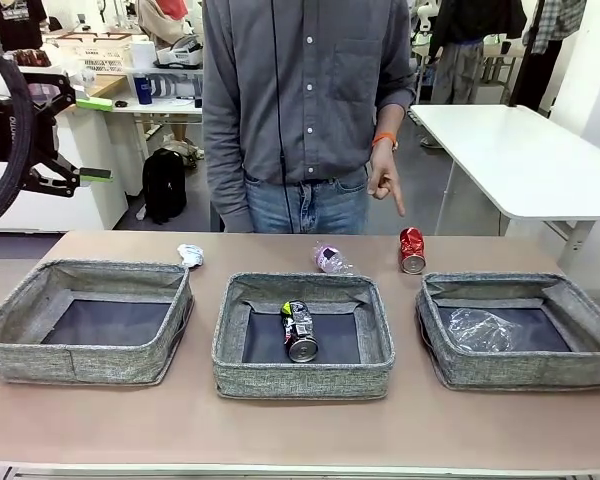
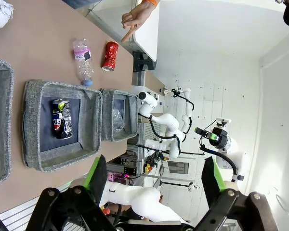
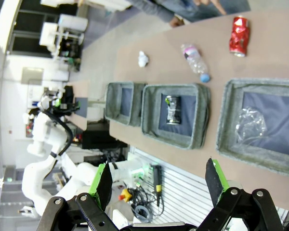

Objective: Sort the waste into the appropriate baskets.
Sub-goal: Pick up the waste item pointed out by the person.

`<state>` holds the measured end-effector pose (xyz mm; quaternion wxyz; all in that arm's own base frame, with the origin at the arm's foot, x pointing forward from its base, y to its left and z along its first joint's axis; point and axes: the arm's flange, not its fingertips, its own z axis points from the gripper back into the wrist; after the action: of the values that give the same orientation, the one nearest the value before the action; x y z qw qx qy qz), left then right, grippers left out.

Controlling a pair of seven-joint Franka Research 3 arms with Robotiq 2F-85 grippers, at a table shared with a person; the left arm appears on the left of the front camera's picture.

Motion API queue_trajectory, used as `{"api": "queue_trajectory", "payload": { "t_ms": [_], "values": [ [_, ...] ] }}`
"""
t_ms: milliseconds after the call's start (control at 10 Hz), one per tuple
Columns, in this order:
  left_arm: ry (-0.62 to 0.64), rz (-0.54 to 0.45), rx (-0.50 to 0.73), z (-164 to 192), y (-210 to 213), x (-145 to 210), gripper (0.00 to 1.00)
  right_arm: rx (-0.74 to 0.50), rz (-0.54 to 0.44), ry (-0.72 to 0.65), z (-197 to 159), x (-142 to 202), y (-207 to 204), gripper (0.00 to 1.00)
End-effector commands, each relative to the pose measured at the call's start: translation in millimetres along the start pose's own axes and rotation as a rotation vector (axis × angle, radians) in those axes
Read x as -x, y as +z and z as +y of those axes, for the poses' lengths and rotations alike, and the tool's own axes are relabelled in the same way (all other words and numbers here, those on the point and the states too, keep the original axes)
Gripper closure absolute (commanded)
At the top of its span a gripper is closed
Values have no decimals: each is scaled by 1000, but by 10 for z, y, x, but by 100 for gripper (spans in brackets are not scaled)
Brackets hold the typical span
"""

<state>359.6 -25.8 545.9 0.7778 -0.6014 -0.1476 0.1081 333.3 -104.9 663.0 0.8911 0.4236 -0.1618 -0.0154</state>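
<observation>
Three grey baskets stand in a row: left (image 1: 75, 362), middle (image 1: 302, 378), right (image 1: 525, 368). A dark printed can (image 1: 300, 330) lies in the middle one, and some crumpled clear plastic (image 1: 480, 328) in the right one. Behind the baskets on the table lie a paper wad (image 1: 190, 255), a pink-labelled bottle (image 1: 330, 259) and a red can (image 1: 412, 250). The person's hand (image 1: 385, 180) points down at the red can. My left gripper (image 1: 98, 138) hangs open, high at the far left. My right gripper (image 3: 159, 180) is open too, high above the table, with the red can (image 3: 239, 36) far ahead.
A white table (image 1: 530, 150) stands behind at the right. The person stands at the far edge, centre. Bare tabletop runs along the front edge before the baskets and between them.
</observation>
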Motion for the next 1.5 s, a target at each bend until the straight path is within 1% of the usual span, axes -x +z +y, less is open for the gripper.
{"api": "queue_trajectory", "payload": {
  "t_ms": [0, 300, 400, 500, 600, 700, 800, 900, 1000, 1100, 1200, 1300, 1400],
  "values": [
    [-13, 1, 17, -10, -6, 6, 0, 7, 2, -10, 32, -6, 22, 0],
    [-13, 1, 17, -10, -6, 6, 0, 0, 0, 0, 0, 0, 0, 0],
    [-13, 1, 17, -10, -6, 6, 0, 92, 47, 3, 96, -215, -163, 0],
    [-13, 1, 17, -10, -6, 6, 0, 242, 43, 30, 223, -514, -417, 0],
    [-13, 1, 17, -10, -6, 6, 0, 331, 47, 61, 293, -763, -737, 0],
    [-13, 1, 17, -10, -6, 6, 0, 479, 43, 88, 272, -990, -1141, 0],
    [-13, 1, 17, -10, -6, 6, 0, 617, 12, 95, 206, -1174, -1553, 0],
    [-13, 1, 17, -10, -6, 6, 0, 563, 117, 145, 178, -1224, -1995, 0],
    [-13, 1, 17, -10, -6, 6, 0, 561, 139, 172, 141, -1227, -2263, 0],
    [-13, 1, 17, -10, -6, 6, 0, 545, 167, 172, 80, -1202, -2506, 0],
    [-13, 1, 17, -10, -6, 6, 0, 471, 192, 140, -23, -1160, -2740, 0],
    [-13, 1, 17, -10, -6, 6, 0, 459, 174, 98, -163, -1125, -2957, 0],
    [-13, 1, 17, -10, -6, 6, 0, 486, 275, 101, -211, -1172, -2802, 0]
  ]
}}
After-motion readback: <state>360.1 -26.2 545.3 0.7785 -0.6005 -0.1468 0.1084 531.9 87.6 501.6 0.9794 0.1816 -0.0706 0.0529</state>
